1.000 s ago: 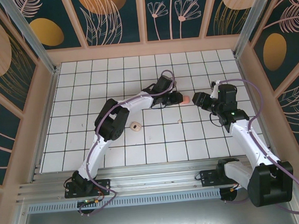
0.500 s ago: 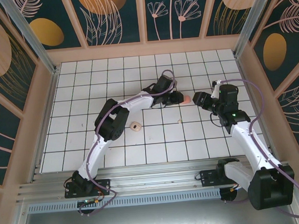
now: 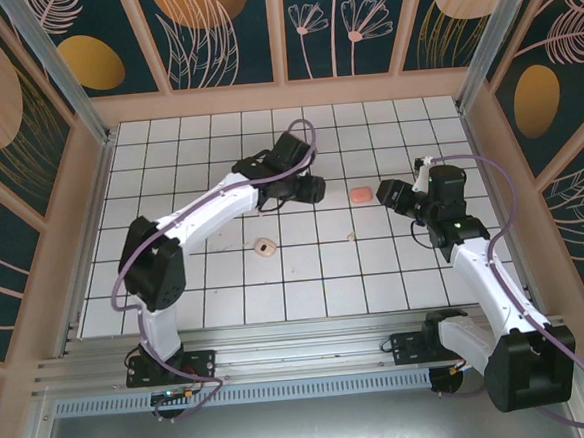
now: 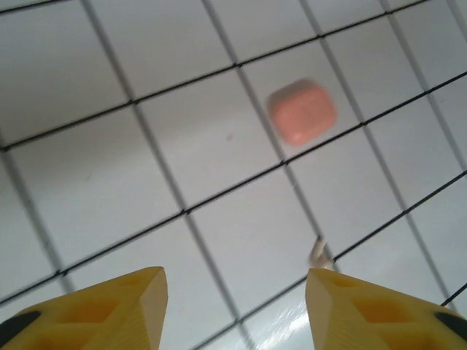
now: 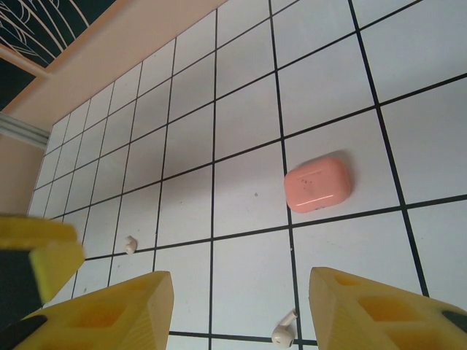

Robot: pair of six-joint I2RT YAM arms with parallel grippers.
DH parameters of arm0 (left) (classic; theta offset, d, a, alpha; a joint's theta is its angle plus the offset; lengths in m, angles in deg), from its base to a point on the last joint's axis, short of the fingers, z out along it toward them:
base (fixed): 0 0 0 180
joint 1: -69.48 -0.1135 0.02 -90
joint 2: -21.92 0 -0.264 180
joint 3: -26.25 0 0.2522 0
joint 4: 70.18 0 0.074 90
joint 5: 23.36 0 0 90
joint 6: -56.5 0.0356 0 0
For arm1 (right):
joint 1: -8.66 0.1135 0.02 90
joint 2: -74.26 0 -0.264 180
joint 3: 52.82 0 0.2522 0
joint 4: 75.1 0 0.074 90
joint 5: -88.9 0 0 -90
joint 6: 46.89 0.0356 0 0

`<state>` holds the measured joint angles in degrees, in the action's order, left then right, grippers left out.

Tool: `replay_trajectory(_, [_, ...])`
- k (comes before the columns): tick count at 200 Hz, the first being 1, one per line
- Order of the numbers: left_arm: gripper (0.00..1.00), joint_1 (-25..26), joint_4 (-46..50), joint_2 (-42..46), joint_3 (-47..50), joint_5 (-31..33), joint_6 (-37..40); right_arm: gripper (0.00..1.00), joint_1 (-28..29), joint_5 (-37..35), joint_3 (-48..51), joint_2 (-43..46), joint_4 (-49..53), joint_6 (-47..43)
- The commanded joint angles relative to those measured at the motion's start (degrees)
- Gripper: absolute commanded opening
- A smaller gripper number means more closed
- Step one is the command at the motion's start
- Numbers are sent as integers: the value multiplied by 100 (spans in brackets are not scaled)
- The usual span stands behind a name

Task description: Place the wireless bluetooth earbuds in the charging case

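Looking down from above, the left end effector (image 3: 315, 187) sits over the far middle of the tiled worktop (image 3: 187, 307), and the right end effector (image 3: 389, 194) faces it from the right. The pink case (image 3: 361, 192) lies closed on the tiles between them, touching neither. A pale earbud (image 3: 350, 237) rests nearer the arm bases, below the pink case. Further left is a beige case (image 3: 265, 247), apart from everything else.

From the left wrist, the left end effector (image 4: 235, 284) has its yellow fingers (image 4: 109, 306) spread with only bare tile between them. The pink case (image 4: 301, 111) is a bit blurred ahead and to the right, and the pale earbud (image 4: 317, 251) lies on a grout line just beside the right finger.

From the right wrist, the right end effector (image 5: 241, 292) is spread too, pinching nothing. The pink case (image 5: 317, 183) lies flat ahead, the pale earbud (image 5: 283, 329) is low between the fingers, and a second pale earbud (image 5: 130, 245) sits well to the left.
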<state>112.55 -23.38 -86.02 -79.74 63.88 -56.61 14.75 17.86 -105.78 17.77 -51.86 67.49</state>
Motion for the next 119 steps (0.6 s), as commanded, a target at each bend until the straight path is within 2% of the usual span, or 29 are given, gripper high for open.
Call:
replay_trajectory(1, [55,-85,1088,330,692,466,570,53,-8,64,45,112,-5,-12])
replay_trajectory(50, [61,-219,1840,749,1582,702,820,53,13,108,123,114,-81,69])
replay_trajectory(119, [66,-221,1710,314,1860,736,1002,53,55,132,88,104,-87,183])
